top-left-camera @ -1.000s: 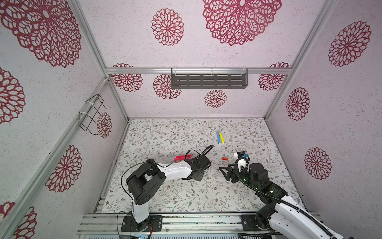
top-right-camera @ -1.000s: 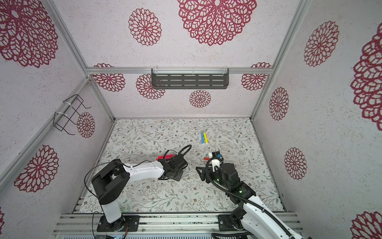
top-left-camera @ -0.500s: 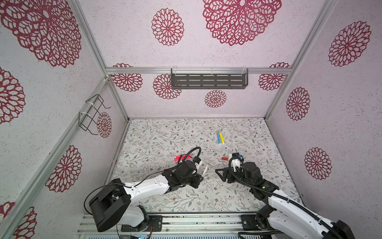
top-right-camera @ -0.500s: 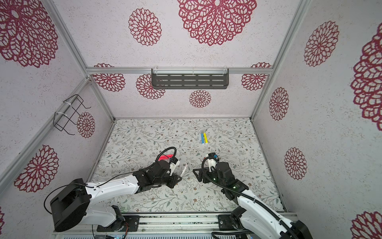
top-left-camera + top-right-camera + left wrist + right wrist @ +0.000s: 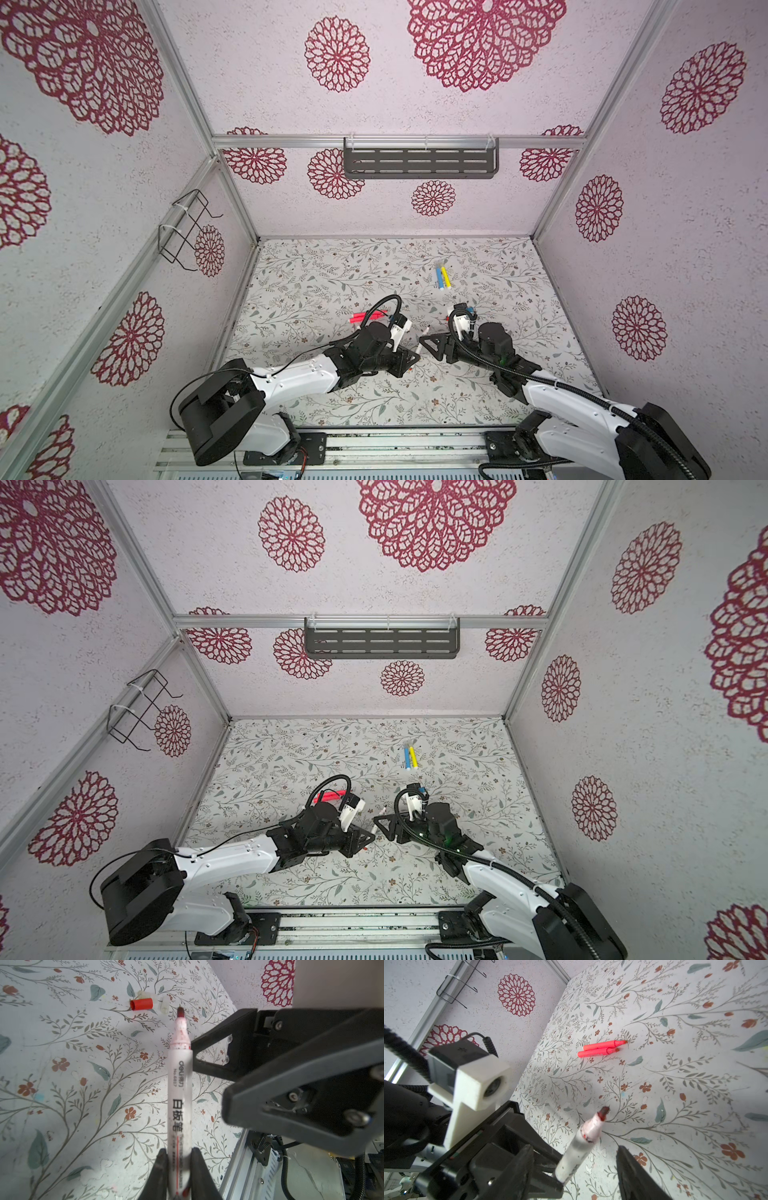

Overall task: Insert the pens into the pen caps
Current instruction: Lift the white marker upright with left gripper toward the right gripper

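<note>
**Q:** What carries the scene?
**A:** A flower-print desk (image 5: 332,270), with both arms meeting over its middle.

**Q:** The pincers?
**A:** Left pincer (image 5: 179,1152): clamped on the rear of the white pen (image 5: 179,1084). Right pincer (image 5: 574,1148): jaws apart, one on each side of that pen's front half, gripping nothing. A clear gap shows at one jaw. The other side is too crowded to judge contact.

**Q:** Which way does the held pen lie?
**A:** Its long axis runs from the left pincer straight out between the right pincer's jaws. The red-stained tip (image 5: 603,1112) leads and is raised off the desk.

**Q:** The other pens?
**A:** Two red pens (image 5: 600,1048) lie side by side, touching, just beyond the left pincer. The blue pen (image 5: 439,277) and yellow pen (image 5: 445,277) lie parallel, well apart from both pincers, toward the back wall.

**Q:** And the caps?
**A:** The red cap (image 5: 141,1004) lies on its side with the clear caps (image 5: 165,1004) just beside it. All are on the desk beyond the pen's tip.

**Q:** What does the coming move turn on?
**A:** Probably alignment. The tip already points toward the caps, but the red cap's axis appears to lie across the pen's. The right arm looks nearer to the caps.
</note>
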Robot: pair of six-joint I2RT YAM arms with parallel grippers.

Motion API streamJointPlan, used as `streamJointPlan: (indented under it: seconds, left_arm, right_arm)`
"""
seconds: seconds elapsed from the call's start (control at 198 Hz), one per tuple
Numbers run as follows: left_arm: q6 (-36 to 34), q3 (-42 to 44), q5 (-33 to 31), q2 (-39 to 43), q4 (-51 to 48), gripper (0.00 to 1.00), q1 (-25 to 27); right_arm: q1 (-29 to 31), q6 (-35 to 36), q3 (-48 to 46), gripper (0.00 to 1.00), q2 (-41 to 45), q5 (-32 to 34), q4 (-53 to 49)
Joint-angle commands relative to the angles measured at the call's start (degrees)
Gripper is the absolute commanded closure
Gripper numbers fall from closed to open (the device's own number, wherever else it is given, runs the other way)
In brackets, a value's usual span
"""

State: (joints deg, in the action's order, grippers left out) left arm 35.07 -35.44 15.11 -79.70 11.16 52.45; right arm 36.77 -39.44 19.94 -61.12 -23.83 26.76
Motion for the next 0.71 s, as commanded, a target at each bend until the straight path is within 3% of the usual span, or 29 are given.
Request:
streamJointPlan:
  seconds: [0.0, 0.46, 0.703]
  left_arm:
    - [0.9, 0.5, 0.8, 1.3, 3.4, 0.83, 0.4]
    - [2.2, 0.6, 3.4, 0.7, 6.9, 0.82, 0.6]
    - [2.6, -0.2, 2.6, 0.6, 7.2, 0.74, 0.6]
  right_arm:
    - [0.5, -0.4, 1.1, 0.43, -1.2, -0.9, 3.9]
    - [0.9, -2.1, 1.0, 0.81, -2.7, -1.9, 8.1]
    - [1.4, -2.7, 1.0, 0.86, -2.4, -1.8, 8.8]
